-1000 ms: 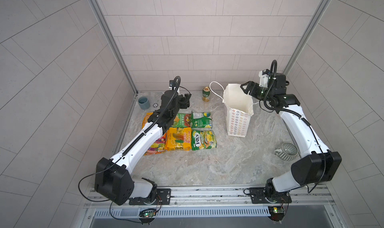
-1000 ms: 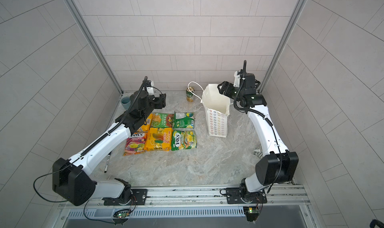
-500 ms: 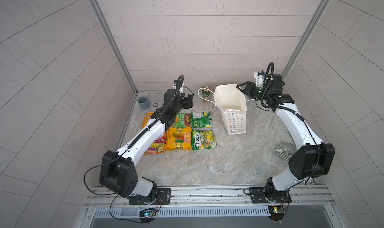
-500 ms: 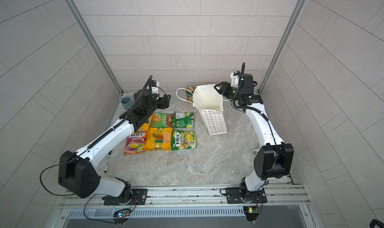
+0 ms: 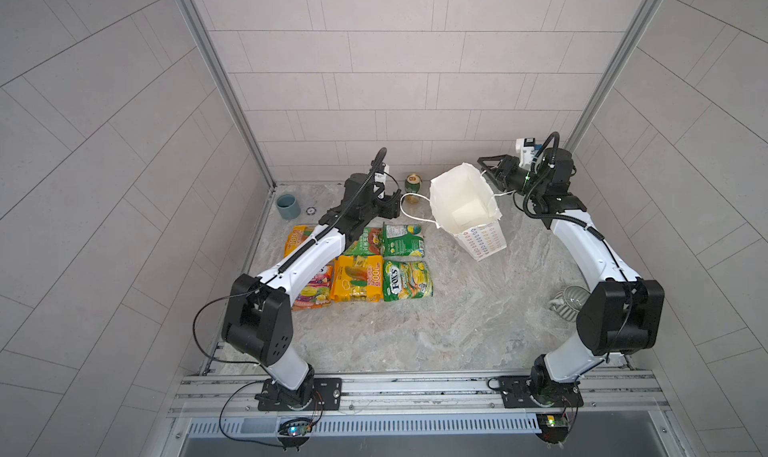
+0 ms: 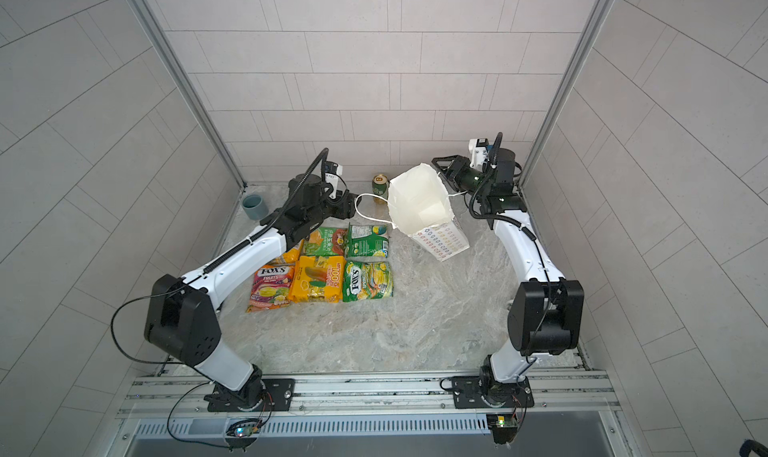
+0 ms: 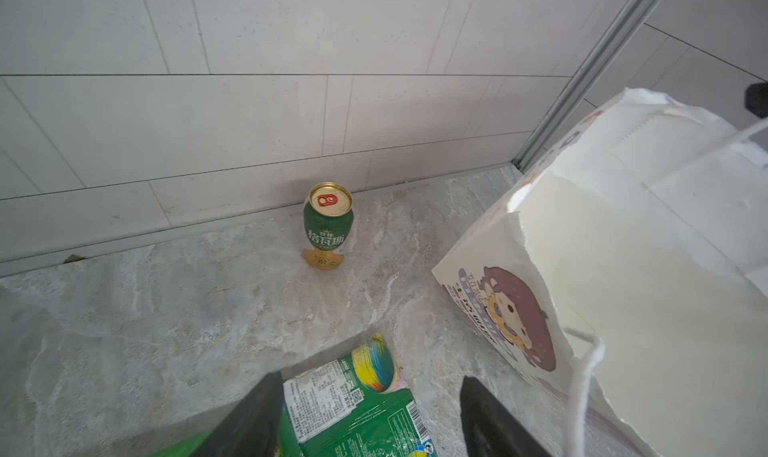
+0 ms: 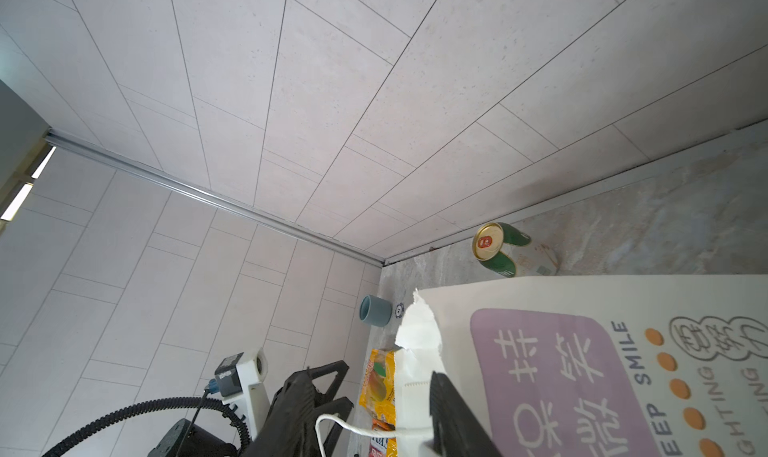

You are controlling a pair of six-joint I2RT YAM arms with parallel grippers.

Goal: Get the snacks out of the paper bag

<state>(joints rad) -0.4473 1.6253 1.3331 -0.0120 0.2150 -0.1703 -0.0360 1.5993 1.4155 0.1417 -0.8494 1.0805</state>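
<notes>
Now, six snacks (image 5: 357,282) beside tilted paper bag (image 5: 461,201)

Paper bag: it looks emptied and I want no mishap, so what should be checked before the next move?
1. All snacks out: ok, six packets lie on the table beside the paper bag.
2. Bag interior: ok, only white paper shows in both top views.
3. Bag upright: not ok, it tilts.
4. Right end effector grip on the bag rim: cannot tell.
5. Left end effector: ok, open, nothing between its fingers.
6. Drink can: ok, upright, apart from the bag.
</notes>
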